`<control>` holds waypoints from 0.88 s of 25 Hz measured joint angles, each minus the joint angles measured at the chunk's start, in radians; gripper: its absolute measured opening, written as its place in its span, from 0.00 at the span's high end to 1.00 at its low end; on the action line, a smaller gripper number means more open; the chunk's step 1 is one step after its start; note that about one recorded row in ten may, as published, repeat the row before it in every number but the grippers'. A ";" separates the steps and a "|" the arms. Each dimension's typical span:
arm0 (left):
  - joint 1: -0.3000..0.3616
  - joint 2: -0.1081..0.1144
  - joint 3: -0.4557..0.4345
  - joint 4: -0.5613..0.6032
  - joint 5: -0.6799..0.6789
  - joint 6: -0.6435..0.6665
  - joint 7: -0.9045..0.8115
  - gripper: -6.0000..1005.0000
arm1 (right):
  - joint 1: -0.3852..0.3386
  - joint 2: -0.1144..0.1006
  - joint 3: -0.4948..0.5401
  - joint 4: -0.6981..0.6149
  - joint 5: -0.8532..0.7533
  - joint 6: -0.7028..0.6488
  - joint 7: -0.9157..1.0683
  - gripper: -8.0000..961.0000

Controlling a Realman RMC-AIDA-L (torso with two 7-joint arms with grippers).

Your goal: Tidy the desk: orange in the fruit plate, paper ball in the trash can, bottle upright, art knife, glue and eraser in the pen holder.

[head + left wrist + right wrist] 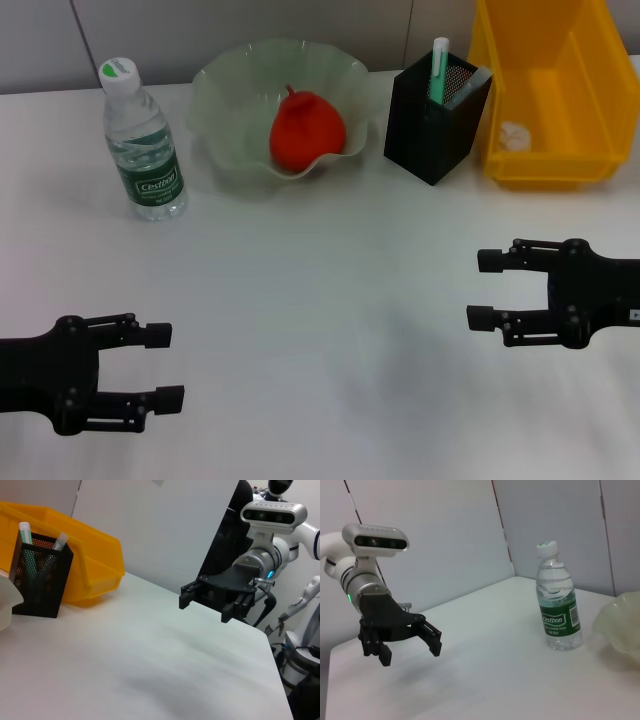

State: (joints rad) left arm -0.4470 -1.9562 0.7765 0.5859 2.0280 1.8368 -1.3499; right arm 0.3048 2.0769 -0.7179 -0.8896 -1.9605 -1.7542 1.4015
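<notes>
Both grippers, left [165,366] and right [486,290], hovering open-jawed and empty near the table's front edge. Little left to spoil; a careless sweep toward the far edge could topple the upright water bottle [143,142].

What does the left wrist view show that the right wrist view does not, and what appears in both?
Only the left wrist view shows the black pen holder with items standing in it, the yellow bin behind it, and the right gripper, open above the table.

Only the right wrist view shows the water bottle, standing upright, and the left gripper, open above the table.

Both share the white table and an edge of the pale fruit plate. Neither shows the orange.
</notes>
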 joint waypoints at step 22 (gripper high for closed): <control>0.007 -0.007 -0.005 0.000 0.000 -0.019 0.004 0.18 | -0.004 0.000 0.010 0.025 0.000 0.002 -0.026 0.18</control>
State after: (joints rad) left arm -0.4399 -1.9629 0.7717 0.5860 2.0280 1.8177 -1.3462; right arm 0.3006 2.0770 -0.7082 -0.8647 -1.9605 -1.7526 1.3759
